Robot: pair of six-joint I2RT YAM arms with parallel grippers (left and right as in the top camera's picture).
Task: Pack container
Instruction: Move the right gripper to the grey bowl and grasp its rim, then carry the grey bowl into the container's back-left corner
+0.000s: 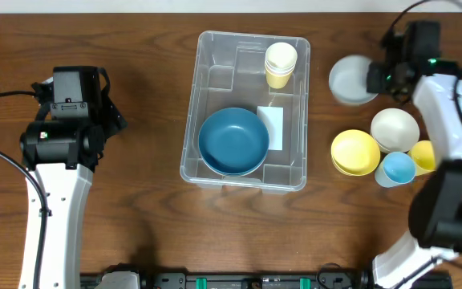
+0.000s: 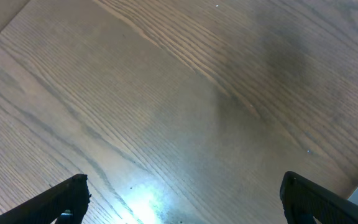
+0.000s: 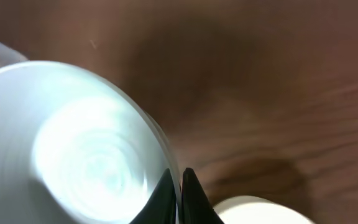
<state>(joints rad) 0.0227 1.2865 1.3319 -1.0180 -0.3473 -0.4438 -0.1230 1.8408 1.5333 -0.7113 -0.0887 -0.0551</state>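
My right arm runs up the 3 o'clock table edge, wrist bent in toward 9 o'clock. The right gripper is pinched tight on the rim of the grey bowl, at 2 o'clock from the container, which sits mid-table. My left arm rests at its 9 o'clock, the left gripper spread wide over bare table. The right wrist view is blurry and the bowl is cut off at 9 o'clock. In the overhead view the wrist hides the right fingertips.
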